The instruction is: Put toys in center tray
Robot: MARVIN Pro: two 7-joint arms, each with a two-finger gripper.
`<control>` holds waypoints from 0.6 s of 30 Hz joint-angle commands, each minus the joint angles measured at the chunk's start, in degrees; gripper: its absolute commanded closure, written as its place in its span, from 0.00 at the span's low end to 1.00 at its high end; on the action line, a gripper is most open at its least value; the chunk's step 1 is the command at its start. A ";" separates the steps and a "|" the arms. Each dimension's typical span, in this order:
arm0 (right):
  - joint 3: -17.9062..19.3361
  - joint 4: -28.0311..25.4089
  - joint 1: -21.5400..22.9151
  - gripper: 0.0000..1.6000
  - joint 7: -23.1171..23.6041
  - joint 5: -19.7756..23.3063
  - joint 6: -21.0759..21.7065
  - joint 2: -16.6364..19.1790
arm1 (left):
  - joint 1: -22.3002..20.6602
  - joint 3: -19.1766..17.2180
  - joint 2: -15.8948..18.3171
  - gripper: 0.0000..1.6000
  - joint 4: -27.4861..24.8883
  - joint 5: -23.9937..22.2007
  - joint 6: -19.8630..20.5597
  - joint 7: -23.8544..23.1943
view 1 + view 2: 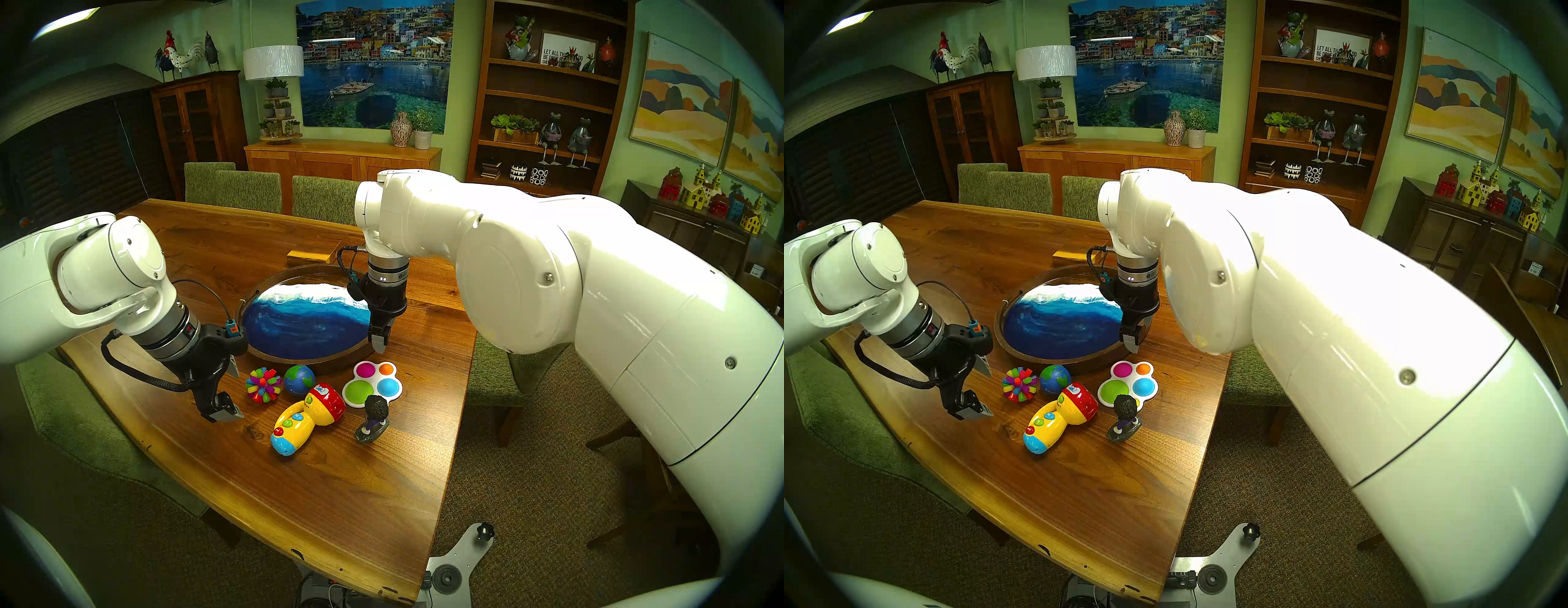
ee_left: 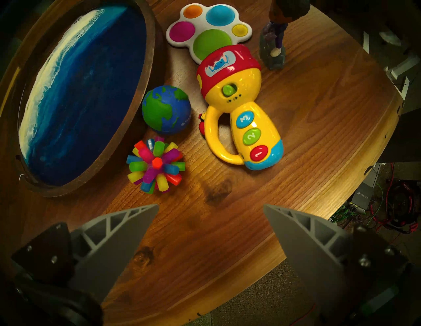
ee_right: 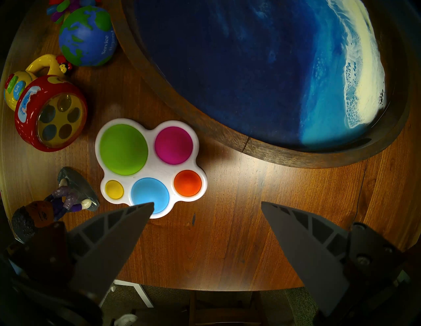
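Grabbing first: spiky ball [image 2: 156, 165], looks soft and light, pinch across the spikes
Flashlight [image 2: 237, 107]: probably slick plastic, take the handle
Left gripper [image 2: 210, 230]: wide open, empty
Right gripper [image 3: 206, 227]: wide open, empty, near tray [image 1: 292, 361]

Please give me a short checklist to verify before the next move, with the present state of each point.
1. Left pincer open and holding nothing: ok.
2. Right pincer open and holding nothing: ok.
3. Tray has free blue surface for toys: ok, no toy lies in it.
4. All five toys on the table: ok; spiky ball, globe ball, flashlight, popper, figurine.
5. Spiky ball, nearest the left pincer, free to grasp: ok, though the globe ball is close beside it.
6. Figurine standing upright: ok, but it may tip if bumped.
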 commanded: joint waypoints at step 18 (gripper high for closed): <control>0.07 1.05 1.74 0.00 0.02 0.04 -0.04 0.00 | 9.98 -3.58 -18.00 0.00 4.69 -14.01 2.64 6.75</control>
